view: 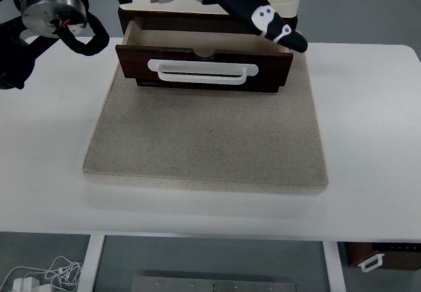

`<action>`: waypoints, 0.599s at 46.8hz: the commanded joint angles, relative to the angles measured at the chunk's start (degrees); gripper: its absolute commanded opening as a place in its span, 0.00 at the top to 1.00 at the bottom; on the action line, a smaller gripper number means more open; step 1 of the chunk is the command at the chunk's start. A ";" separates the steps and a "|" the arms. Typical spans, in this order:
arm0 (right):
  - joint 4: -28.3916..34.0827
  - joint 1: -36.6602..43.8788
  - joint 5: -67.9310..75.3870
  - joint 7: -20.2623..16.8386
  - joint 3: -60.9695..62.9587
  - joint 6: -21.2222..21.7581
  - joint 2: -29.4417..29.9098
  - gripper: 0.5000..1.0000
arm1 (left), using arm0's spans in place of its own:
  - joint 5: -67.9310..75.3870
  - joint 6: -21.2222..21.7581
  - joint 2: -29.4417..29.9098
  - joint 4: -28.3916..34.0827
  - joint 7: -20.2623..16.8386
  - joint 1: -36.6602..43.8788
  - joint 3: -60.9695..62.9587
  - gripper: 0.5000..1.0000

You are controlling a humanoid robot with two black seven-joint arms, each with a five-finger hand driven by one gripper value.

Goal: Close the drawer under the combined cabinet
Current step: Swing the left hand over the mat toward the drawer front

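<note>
The drawer (204, 68) is pulled out of the cabinet (284, 1). It has a dark brown front, a white bar handle (202, 72) and a pale interior. The cabinet stands at the back of a grey slab (207, 141). My left arm comes in from the upper left, past a silver joint (52, 12) and a white forearm. Its black-gloved left hand (279, 32) reaches over the drawer's back right corner. The fingers (289, 39) are stretched out straight and hold nothing. They hover behind the drawer front, not on it. The right arm is out of view.
The slab lies on a white table (368, 127), whose front edge runs along the bottom. Black cables (85, 42) loop off the arm at the upper left. A brown piece with a white handle (371, 262) sits below the table at the lower right.
</note>
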 commanded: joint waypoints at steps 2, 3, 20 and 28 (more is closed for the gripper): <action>0.00 0.01 0.00 0.01 0.02 0.00 0.00 0.10 | 3.65 -0.90 0.00 -0.73 1.18 0.05 3.75 0.00; 0.00 0.01 0.00 0.01 -0.07 0.00 0.00 0.10 | 4.53 -1.08 0.00 -0.73 1.35 0.14 4.54 0.00; 0.00 0.01 0.00 0.01 0.02 0.00 0.00 0.10 | 8.06 -6.09 0.44 -0.82 8.91 0.58 10.00 0.00; 0.00 0.01 0.00 0.01 0.02 0.00 0.00 0.10 | 8.06 -8.64 0.79 -0.64 12.51 1.02 11.23 0.00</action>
